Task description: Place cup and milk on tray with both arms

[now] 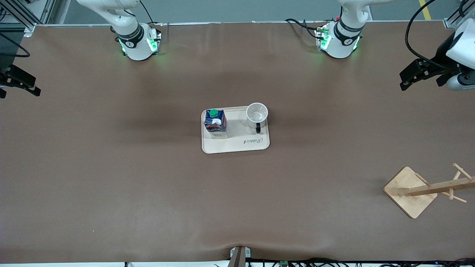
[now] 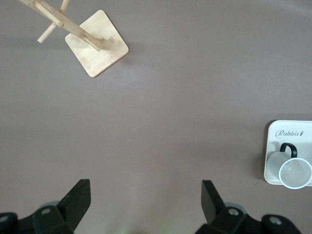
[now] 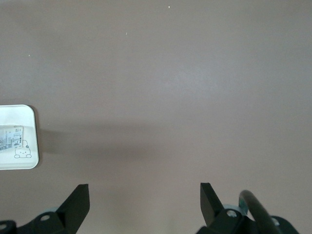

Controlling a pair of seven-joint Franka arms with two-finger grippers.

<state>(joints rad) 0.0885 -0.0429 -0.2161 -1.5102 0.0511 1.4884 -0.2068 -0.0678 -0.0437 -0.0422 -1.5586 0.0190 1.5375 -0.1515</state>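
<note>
Cream rounded tray (image 1: 235, 145), mid-tabletop: carries blue milk carton (image 1: 216, 123) and white black-handled cup (image 1: 257, 113). Left gripper (image 2: 146, 195) and right gripper (image 3: 144, 194), jaws wide, empty, over end edges; keep yours clear.

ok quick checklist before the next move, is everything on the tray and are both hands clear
1. Milk upright on the tray: ok.
2. Cup upright on the tray, at the corner toward the left arm's end: ok, though it stands close to the rim.
3. Left hand open and holding nothing, over bare table: ok.
4. Right hand open and holding nothing, over bare table: ok.
5. Wooden rack apart from the tray: ok.
</note>
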